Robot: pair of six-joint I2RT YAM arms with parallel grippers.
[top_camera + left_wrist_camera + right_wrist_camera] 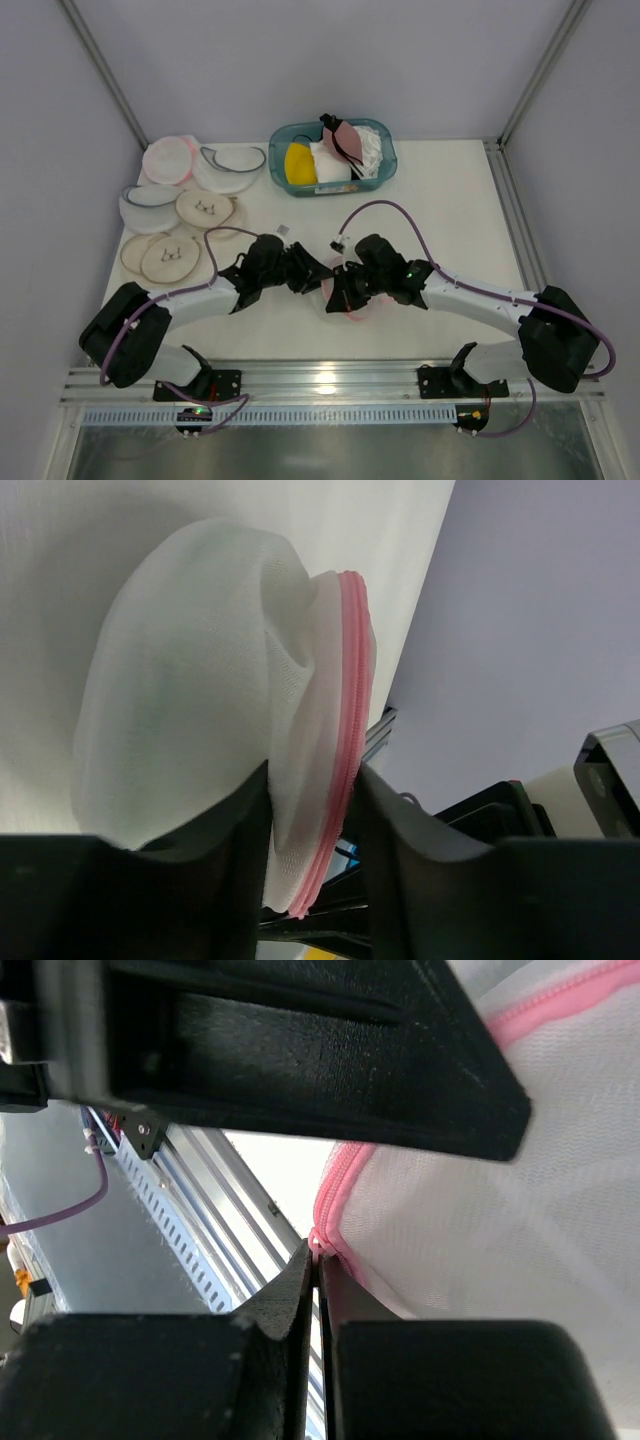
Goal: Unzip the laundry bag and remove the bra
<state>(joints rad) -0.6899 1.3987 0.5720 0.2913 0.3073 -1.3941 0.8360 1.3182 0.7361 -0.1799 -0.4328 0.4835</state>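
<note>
Early stage, near the middle of the worktop's (450, 200) near edge: left gripper closing on laundry bag's rim, right gripper (318, 1265) pressed together on apparent zipper pull (316, 1244), pink zipper (352, 680) seemingly unopened, bra (150, 720) faintly green inside, not yet removed.

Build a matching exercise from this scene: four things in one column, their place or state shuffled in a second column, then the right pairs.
Column one
1. laundry bag
2. yellow bra
3. left gripper
4. right gripper

Column two
A. pinching the end of the pink zipper
B. lying in the teal basket
C. held by one gripper, with the other closing on it
D. closing around the bag's edge, with mesh bulging past the fingers

Pairs: 1-C, 2-B, 3-D, 4-A
</note>
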